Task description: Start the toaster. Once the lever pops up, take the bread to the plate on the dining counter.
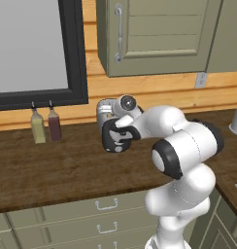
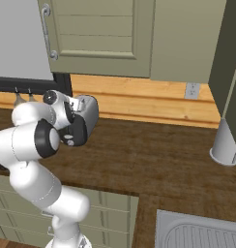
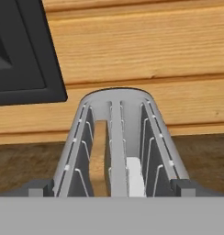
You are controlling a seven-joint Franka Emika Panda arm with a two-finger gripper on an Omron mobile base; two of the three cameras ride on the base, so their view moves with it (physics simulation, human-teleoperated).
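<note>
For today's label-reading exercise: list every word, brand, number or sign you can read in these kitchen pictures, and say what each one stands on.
None can be read.
The toaster, the two bottles, the cabinet doors and the wall outlet bear no readable text.

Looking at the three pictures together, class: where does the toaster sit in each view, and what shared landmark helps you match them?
Left base view: toaster near centre, on the wooden counter, mostly behind the arm's wrist.
Right base view: left of centre, partly behind the wrist.
Hand view: lower centre, seen from above, with bread in its left slot.
Shared landmark: the light wood wall boards behind the toaster.
</note>
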